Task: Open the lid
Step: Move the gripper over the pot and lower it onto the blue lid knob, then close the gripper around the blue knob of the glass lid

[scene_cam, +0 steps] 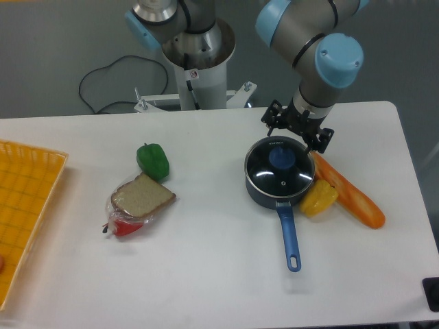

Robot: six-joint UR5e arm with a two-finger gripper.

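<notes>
Fixed camera, oblique view from above. The round transparent glass lid [280, 171] with thin metal rim and blue central knob [282, 157] sits flat and closed on the dark blue long-handled saucepan [282, 199], right of the table's centre; the task's first step appears not yet done. The black two-finger gripper [295, 131] hangs over the far rim of the lid, its fingers spread apart and holding nothing, offset just beyond the knob. This placement suggests an approach: the spread fingers would straddle the knob once brought over it and lowered.

A yellow bell pepper [318, 197] lies against the pan's right side, and a long orange carrot [350, 191] lies just beyond it; both crowd the pan and could be nudged.

The surface is a white tabletop [206, 260]. On its left half are a green bell pepper [153, 160], a bagged slice of bread [140, 199] and a yellow mesh tray [24, 212]. Behind, a grey floor carries a black cable [103, 82].
</notes>
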